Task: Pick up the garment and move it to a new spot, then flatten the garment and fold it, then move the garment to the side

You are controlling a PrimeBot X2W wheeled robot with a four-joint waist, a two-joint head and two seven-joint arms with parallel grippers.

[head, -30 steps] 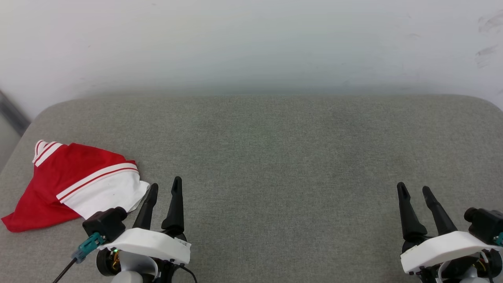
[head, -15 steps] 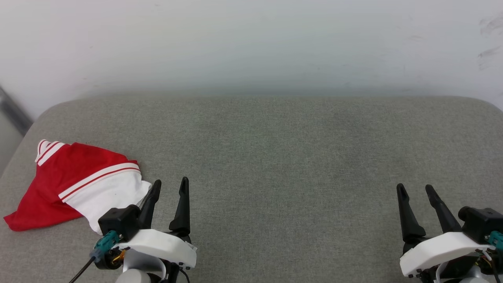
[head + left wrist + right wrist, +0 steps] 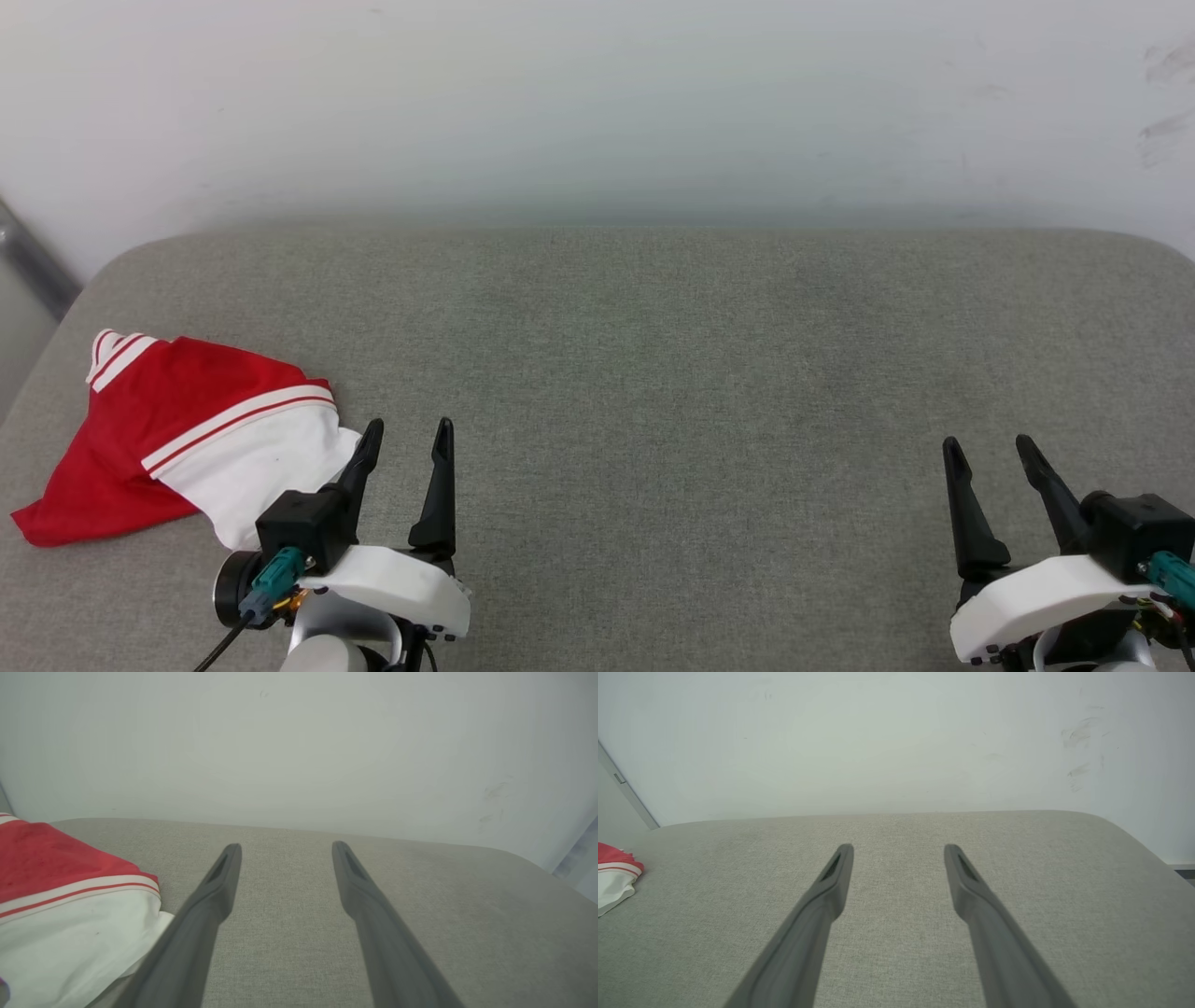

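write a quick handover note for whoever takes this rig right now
Left gripper: open, empty, just right of the garment; whether it touches the white edge is unclear.
Right gripper: open, empty, at the far right over the bare cushion.
Garment: bunched at the cushion's left end, not flat, not neatly folded.
Done: nothing evident.
To do: pick it up, move it, flatten, fold, set aside.

Grey cushion (image 3: pixel 653 373) — bunched red-and-white garment (image 3: pixel 187 439) lying left.
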